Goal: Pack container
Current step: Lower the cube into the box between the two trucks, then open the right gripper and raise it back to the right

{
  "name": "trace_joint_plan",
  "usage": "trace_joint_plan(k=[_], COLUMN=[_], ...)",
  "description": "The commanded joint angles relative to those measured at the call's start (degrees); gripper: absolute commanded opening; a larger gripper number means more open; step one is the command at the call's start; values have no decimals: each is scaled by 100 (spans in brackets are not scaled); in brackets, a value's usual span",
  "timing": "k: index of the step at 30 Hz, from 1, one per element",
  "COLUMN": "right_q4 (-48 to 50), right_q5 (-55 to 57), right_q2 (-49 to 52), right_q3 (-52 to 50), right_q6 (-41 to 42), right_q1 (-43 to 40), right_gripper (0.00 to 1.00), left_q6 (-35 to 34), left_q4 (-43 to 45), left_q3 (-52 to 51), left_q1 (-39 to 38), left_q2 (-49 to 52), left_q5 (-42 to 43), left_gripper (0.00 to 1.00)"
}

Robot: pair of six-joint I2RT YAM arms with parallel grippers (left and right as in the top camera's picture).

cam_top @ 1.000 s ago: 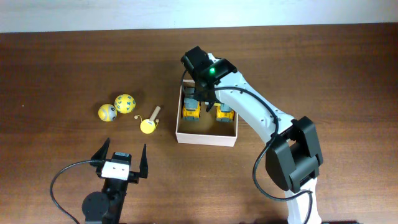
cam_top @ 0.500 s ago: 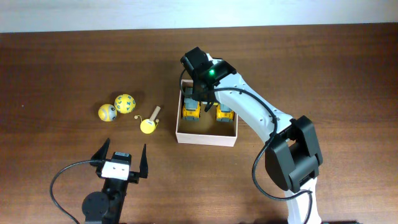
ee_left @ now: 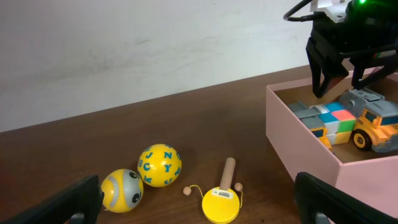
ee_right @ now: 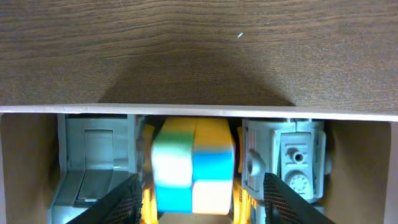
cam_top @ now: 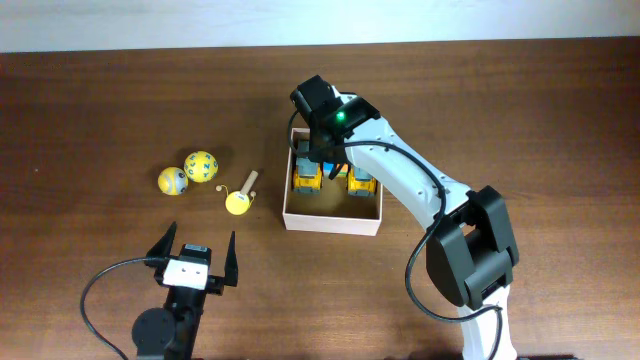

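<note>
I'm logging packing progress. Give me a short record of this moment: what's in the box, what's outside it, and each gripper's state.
in container: two yellow toy trucks, multicoloured cube between them
outside, on table: two yellow balls, yellow disc toy with wooden handle
right gripper: open, above the cube
left gripper: open, empty, near the table's front edge

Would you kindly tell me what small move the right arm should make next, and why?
Probably lift the right gripper straight up out of the container: its fingers are spread, and the coloured cube sits free between the two toy trucks, so it looks released.
</note>
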Motion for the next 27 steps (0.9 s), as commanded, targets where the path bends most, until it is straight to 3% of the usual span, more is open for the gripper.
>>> trace_joint_plan(k=[1,9,15,18,23,27], right_q4=[22,-42,-1150,-1539,-1790,-2079], right_q5=[-13,-254,-223,214,586,568], right_q2=[35,-2,-555,-940,-1545,-1895], right_q3=[-42,4,885,1274,1528,1528], right_q6=[-52,-308,-354,-352,-352,-350], right_q1=[15,15,15,-70,-619,-1469], right_gripper=[59,61,67,75,98,99], left_q6=[72,72,72,72,72,72], left_q4=[9,9,9,11,11,9], left_q3=[-44,-44,-44,-44,-44,-44], left_q1=[20,20,20,20,20,20], left_q2=[-35,-35,-35,-35,-35,-35], left_q5=[-22,-22,-22,-22,-22,-22], left_gripper=[99,99,99,99,99,99])
